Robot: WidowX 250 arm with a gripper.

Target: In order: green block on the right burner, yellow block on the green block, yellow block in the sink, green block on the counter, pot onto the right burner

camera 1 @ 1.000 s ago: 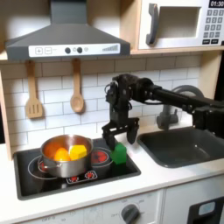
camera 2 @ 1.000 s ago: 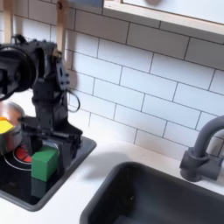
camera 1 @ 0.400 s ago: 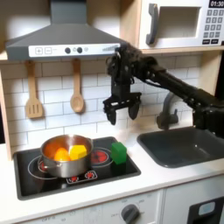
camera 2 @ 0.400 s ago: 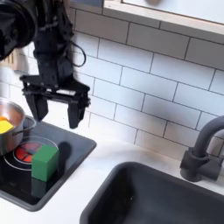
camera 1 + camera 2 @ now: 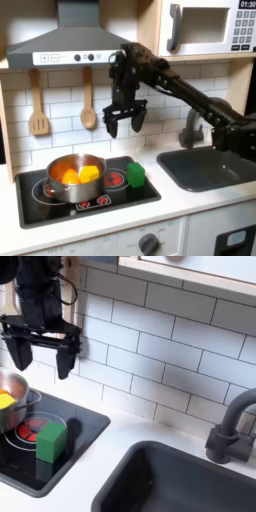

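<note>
The green block (image 5: 136, 175) (image 5: 51, 441) stands alone on the black cooktop just beside the right burner in both exterior views. To its left in the first exterior view sits the steel pot (image 5: 75, 180) (image 5: 12, 388), and inside it lie the yellow block (image 5: 89, 173) (image 5: 5, 401) and a rounder orange piece (image 5: 68, 176). My gripper (image 5: 124, 123) (image 5: 40, 356) hangs open and empty, high above the cooktop, between the pot and the green block and touching neither. The dark grey sink (image 5: 210, 168) (image 5: 180, 481) lies to the right in both exterior views. The off-white counter (image 5: 190, 200) (image 5: 100, 471) surrounds them.
The cooktop (image 5: 60, 205) (image 5: 75, 446) fills the counter's left part. A faucet (image 5: 190, 125) (image 5: 235, 426) stands behind the sink. Two wooden utensils (image 5: 88, 105) hang on the tiled wall under the range hood (image 5: 75, 45). A microwave (image 5: 205, 25) sits high on the first exterior view's right.
My open gripper has risen off the green block and moved left toward the pot in both exterior views. The green block stays beside the burner.
</note>
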